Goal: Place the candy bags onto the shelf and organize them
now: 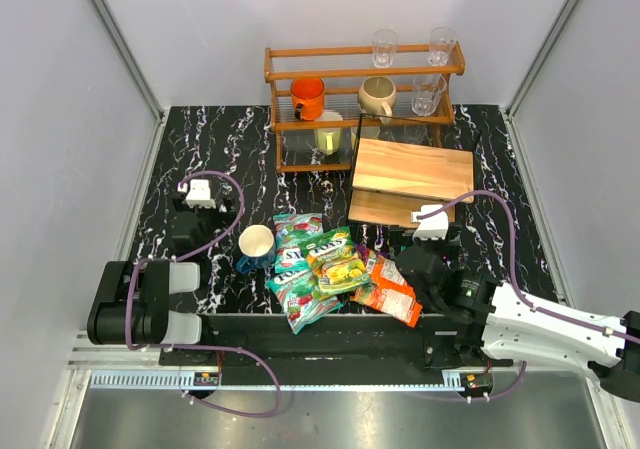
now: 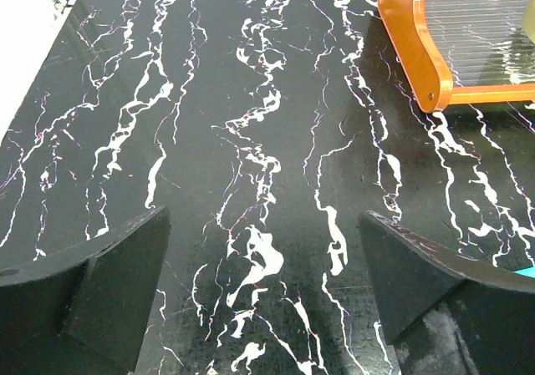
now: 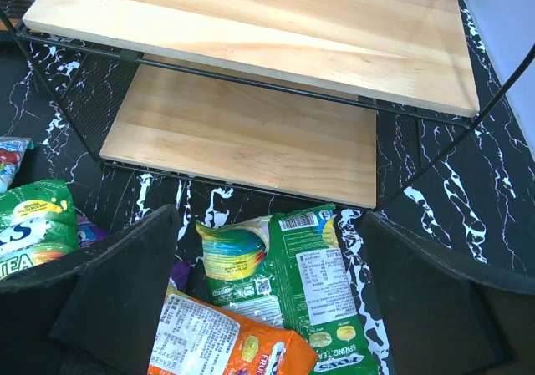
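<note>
Nothing placed yet: shelf (image 1: 412,169), right of centre, both boards bare. Candy bags (image 1: 335,269) all heaped on table (image 1: 200,139), lower centre. Right gripper (image 3: 269,225) spread wide, empty, just short of the heap; left gripper (image 2: 263,225) apart, empty.

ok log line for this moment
right tool: open, over glossy green plastic candy bag | left tool: open, empty | pale two-tier wooden shelf: no bags on it

The right arm (image 1: 545,331) reaches in low from the near right of the shelf (image 1: 412,169), with the right gripper (image 3: 267,300) spread wide just in front of it. The left arm (image 1: 135,304) sits folded well left of the shelf, and the left gripper (image 2: 267,283) is likewise spread wide, pointing forward.
</note>
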You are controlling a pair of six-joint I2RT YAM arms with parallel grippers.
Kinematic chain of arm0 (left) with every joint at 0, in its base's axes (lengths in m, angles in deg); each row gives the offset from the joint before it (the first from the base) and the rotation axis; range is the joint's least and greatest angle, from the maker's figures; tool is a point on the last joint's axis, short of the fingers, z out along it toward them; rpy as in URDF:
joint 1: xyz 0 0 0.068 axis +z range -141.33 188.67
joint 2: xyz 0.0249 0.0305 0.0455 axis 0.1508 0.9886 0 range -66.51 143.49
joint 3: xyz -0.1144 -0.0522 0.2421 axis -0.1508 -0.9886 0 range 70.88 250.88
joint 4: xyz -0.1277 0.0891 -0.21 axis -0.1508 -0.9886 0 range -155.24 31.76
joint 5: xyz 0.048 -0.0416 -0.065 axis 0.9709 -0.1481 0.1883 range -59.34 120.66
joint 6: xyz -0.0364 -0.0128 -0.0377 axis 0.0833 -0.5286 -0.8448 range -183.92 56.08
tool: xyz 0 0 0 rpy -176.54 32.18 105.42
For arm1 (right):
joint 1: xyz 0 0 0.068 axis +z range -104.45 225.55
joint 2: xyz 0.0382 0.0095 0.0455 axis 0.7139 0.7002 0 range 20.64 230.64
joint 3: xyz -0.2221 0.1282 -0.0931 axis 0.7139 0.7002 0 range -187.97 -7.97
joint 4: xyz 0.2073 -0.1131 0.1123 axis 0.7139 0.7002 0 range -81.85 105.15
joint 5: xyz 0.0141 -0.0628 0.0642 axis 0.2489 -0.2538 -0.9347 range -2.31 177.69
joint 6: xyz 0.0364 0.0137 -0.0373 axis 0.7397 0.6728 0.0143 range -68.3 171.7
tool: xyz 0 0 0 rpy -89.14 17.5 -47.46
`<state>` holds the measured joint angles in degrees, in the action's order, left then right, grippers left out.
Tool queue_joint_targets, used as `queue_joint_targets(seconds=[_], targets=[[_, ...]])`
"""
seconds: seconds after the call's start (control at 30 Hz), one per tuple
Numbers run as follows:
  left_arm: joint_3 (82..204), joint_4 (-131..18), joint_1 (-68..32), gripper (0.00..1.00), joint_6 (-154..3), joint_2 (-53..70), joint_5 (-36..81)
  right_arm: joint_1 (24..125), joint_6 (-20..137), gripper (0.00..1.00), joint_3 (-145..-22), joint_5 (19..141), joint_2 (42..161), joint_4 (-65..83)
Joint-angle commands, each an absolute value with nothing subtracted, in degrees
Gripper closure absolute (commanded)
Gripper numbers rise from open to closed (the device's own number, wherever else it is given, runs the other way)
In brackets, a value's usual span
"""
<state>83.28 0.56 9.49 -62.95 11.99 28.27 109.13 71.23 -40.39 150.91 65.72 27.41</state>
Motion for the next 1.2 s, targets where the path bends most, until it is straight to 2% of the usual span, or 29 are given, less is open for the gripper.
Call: queue_joint_targets(seconds=[0.0, 0.87, 0.97, 1.17], targets=[[85.11, 3.54, 9.73, 0.01, -63.22, 12.15, 27.5, 108.66, 71.82, 0.0, -41.01, 150.71, 66.25, 26.61], [85.2, 3.28, 9.11, 0.01, -63.31, 12.15, 30.4, 108.66, 71.38, 0.0, -41.63, 149.13, 67.66, 26.87], [85.2, 3.37, 9.11, 0.01, -63.39, 12.06, 30.4, 108.66, 71.21, 0.0, -41.89, 145.01, 67.58, 26.61], [85.2, 3.37, 9.02, 0.01, -63.39, 12.15, 30.49, 108.75, 66.47, 0.0, -40.93, 127.44, 68.97, 17.57]])
